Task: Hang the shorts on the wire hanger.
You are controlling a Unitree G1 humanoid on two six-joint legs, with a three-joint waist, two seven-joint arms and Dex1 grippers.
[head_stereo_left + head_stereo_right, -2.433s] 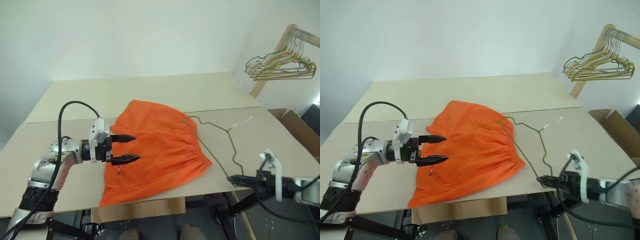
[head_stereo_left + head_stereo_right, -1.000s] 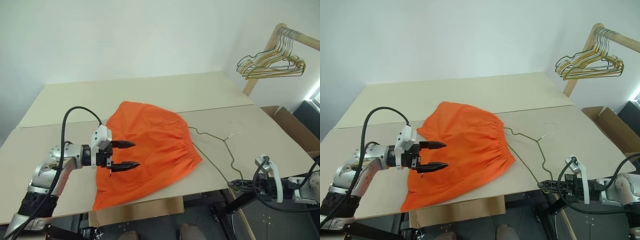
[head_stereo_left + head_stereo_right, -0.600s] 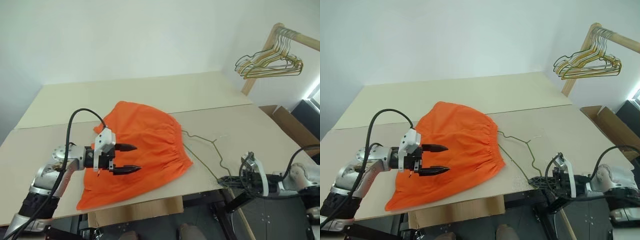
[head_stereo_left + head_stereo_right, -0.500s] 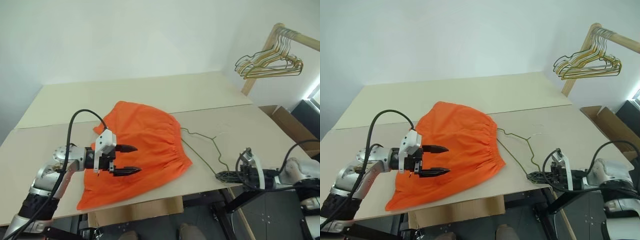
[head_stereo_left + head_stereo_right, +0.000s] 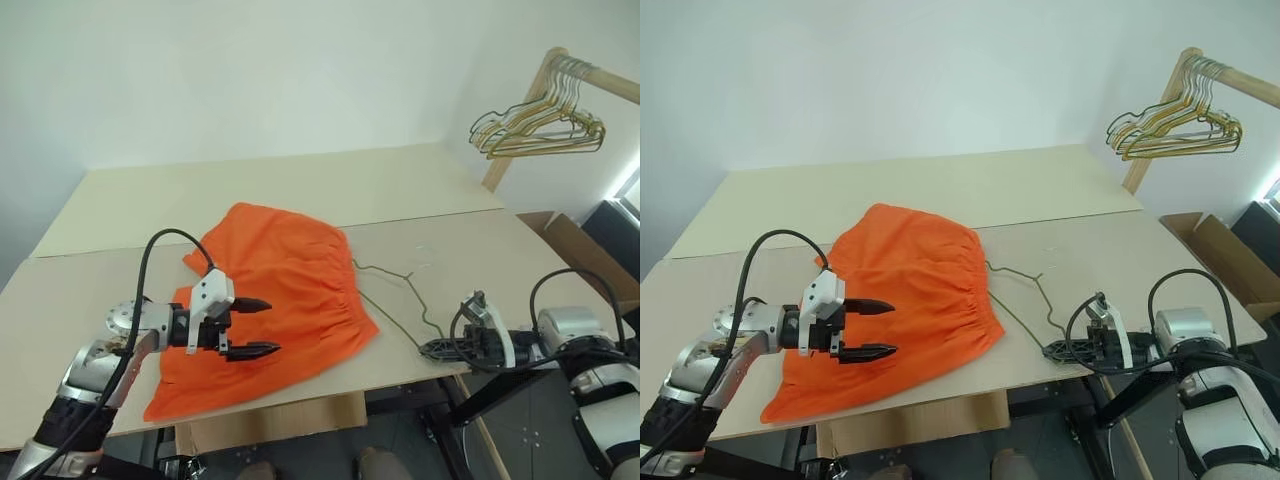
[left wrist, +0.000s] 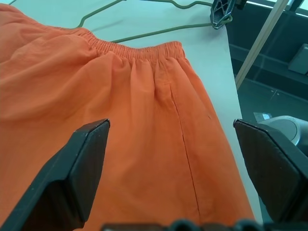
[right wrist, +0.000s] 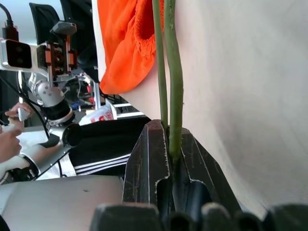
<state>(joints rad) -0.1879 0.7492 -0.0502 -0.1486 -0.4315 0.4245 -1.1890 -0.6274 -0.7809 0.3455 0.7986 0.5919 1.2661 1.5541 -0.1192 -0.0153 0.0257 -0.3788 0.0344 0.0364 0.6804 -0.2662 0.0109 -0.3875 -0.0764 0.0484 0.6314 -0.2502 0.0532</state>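
The orange shorts [image 5: 290, 285] lie flat on the table, waistband toward the right. My left gripper [image 5: 271, 326] is open and hovers low over the shorts' left half, its fingers [image 6: 82, 168] spread wide above the fabric [image 6: 134, 120]. The thin wire hanger [image 5: 418, 303] lies on the table just right of the waistband. One end reaches the front edge, where my right gripper [image 5: 431, 348] is shut on the wire [image 7: 174, 72]. Part of the hanger sits against or under the waistband.
The beige table [image 5: 300, 185] ends at a front edge [image 5: 400, 382] right beside my right gripper. A bunch of gold and dark hangers [image 5: 540, 125] hangs on a wooden rack at the far right. A cardboard box [image 5: 578, 250] stands on the floor to the right.
My right gripper, shut on the hanger, has moved left along the front edge toward the shorts, dragging the hanger with it. The left gripper stays open over the shorts.
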